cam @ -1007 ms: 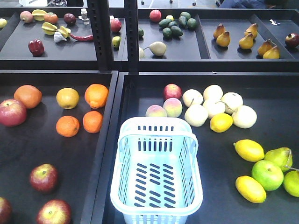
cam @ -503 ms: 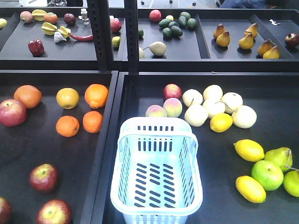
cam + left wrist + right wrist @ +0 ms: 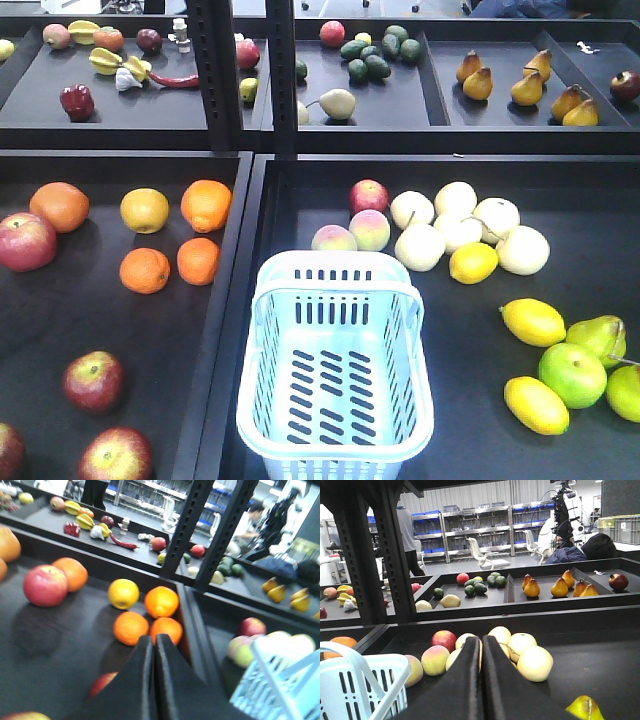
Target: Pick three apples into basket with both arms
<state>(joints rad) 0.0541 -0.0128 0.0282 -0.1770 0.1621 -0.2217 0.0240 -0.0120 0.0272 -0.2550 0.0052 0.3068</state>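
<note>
Dark red apples lie in the left tray: one at the far left [image 3: 25, 241], two near the front [image 3: 94, 381] [image 3: 115, 455]. Another red apple [image 3: 369, 196] sits behind the basket [image 3: 262, 300], which stands empty in the right tray. Neither arm shows in the front view. My left gripper [image 3: 154, 639] is shut and holds nothing. It hangs over the left tray, with an apple [image 3: 45, 585] far to its left and another [image 3: 102, 682] partly hidden beside its fingers. My right gripper [image 3: 481, 640] is shut and empty, right of the basket [image 3: 360, 685], pointing at the pale fruits.
Oranges [image 3: 198, 260] and a yellow fruit [image 3: 145, 210] share the left tray. Peaches [image 3: 369, 229], pale pears [image 3: 458, 230], lemons [image 3: 533, 321] and green fruit [image 3: 572, 374] fill the right tray. A raised divider [image 3: 240, 300] separates the trays. Black shelf posts [image 3: 280, 70] stand behind.
</note>
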